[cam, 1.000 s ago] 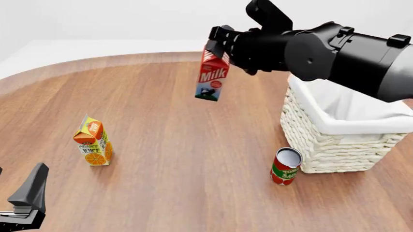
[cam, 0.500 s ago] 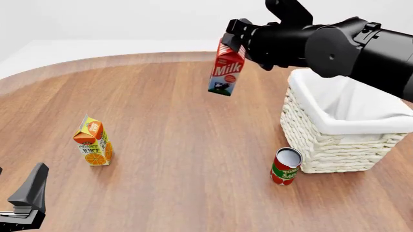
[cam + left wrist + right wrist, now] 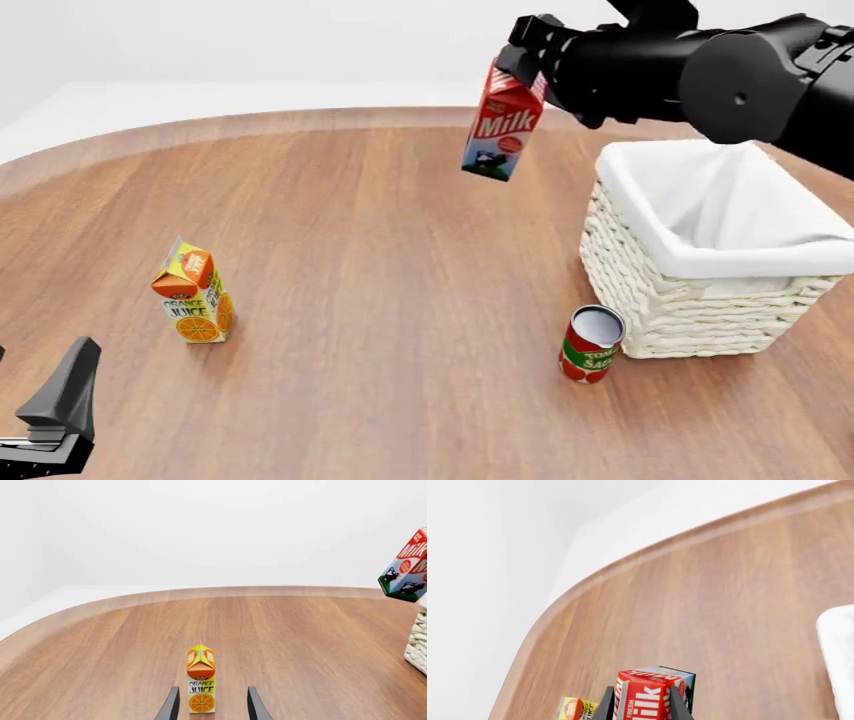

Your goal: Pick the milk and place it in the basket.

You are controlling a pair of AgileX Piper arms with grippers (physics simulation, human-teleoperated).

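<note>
Right gripper (image 3: 515,58) clamped on the gable top of the milk (image 3: 503,127) — carton tilted, hanging in the air well above the bench (image 3: 374,260), off to the left of the far-left corner of the basket (image 3: 667,290) and not yet over its white lining. Relative to the basket: tomato sauce can (image 3: 590,344) upright just beside its front-left corner, orange juice carton (image 3: 195,292) upright far off on the can's side. Left gripper (image 3: 212,706) spread apart, holding nothing — low by the bench, with the juice carton framed between its fingers in the left wrist view.
</note>
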